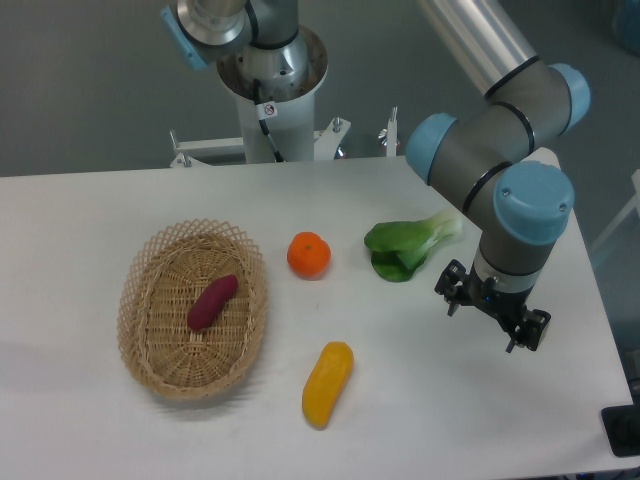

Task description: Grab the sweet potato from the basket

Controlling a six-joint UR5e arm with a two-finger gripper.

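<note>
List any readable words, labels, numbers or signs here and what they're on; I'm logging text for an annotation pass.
No text can be read.
Small round sticker with a red mark on the robot base column: too small and blurred to read.
The sweet potato, basket, orange and gripper carry no visible markings.

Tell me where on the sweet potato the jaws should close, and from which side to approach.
Probably from above, at the middle of the sweet potato, jaws closing across its narrow width. It lies flat and diagonal on the floor of the basket, whose raised rim blocks a sideways approach. The gripper hangs far off, above the table's right side.
</note>
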